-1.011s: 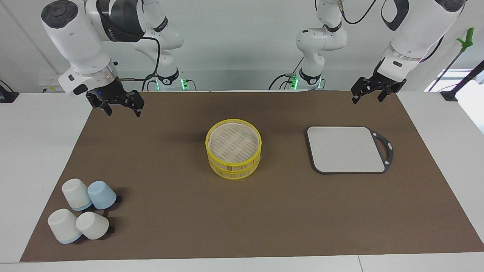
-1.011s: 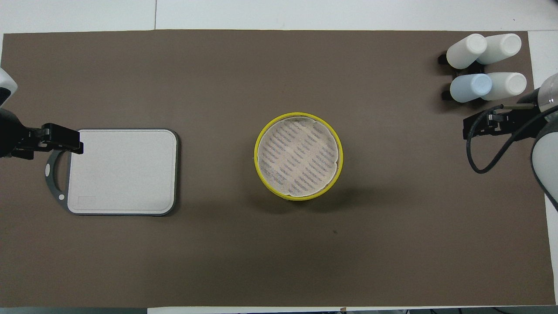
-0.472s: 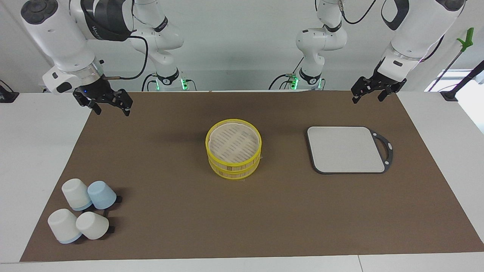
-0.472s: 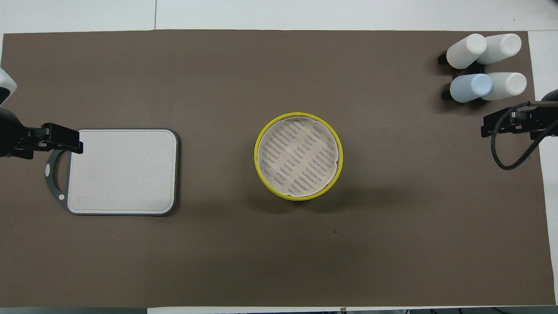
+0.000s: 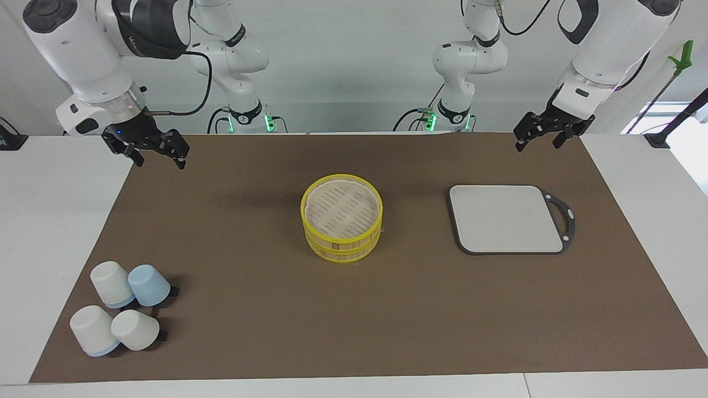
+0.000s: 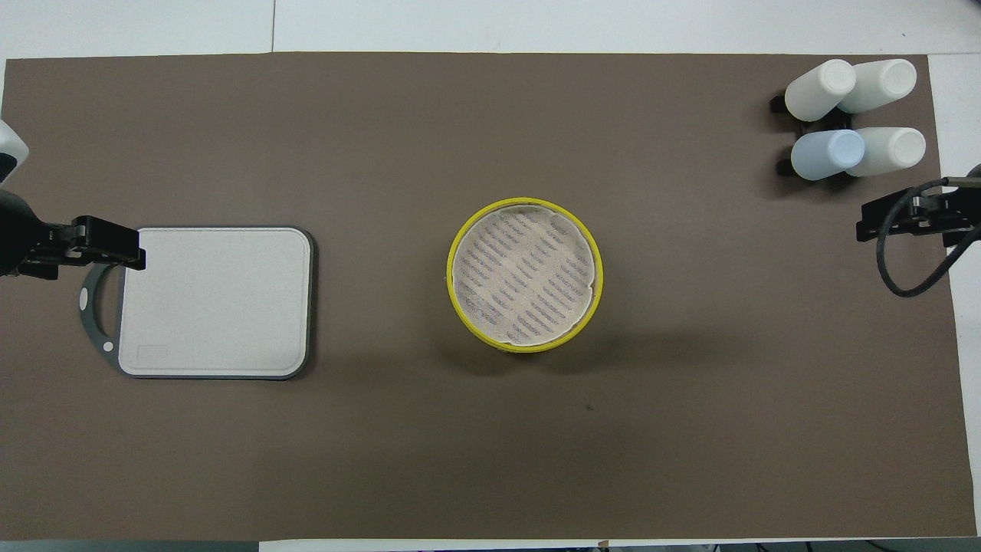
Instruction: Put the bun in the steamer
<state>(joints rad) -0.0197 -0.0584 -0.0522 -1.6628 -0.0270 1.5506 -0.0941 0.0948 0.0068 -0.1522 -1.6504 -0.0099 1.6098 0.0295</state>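
**Operator:** Brown mat (image 5: 354, 309) covers most of my table (image 5: 50, 232). On it, biggest first: a grey cutting board (image 5: 506, 218) with a dark looped handle at the left arm's end, then the yellow-rimmed bamboo steamer (image 5: 342, 218) mid-mat, two tiers stacked, slatted top in place.

**Partner:** And the cups?

**Operator:** Four upturned cups (image 5: 119, 315), three white and one pale blue, clustered at the right arm's end, farther from the robots than the steamer.

**Partner:** Do the two views differ?

**Operator:** The facing view shows part of both arms and the steamer's two tiers. From overhead I see only the steamer's top (image 6: 524, 273) and the grippers' tips at the edges.

**Partner:** Grippers?

**Operator:** I see the left gripper (image 5: 542, 135) up over the cutting board's handle end, jaws spread wide, holding nothing. The right gripper (image 5: 157, 152) hangs over the mat's edge at its own end, also spread wide and empty.

**Partner:** The bun?

**Operator:** I can't find it in either view.
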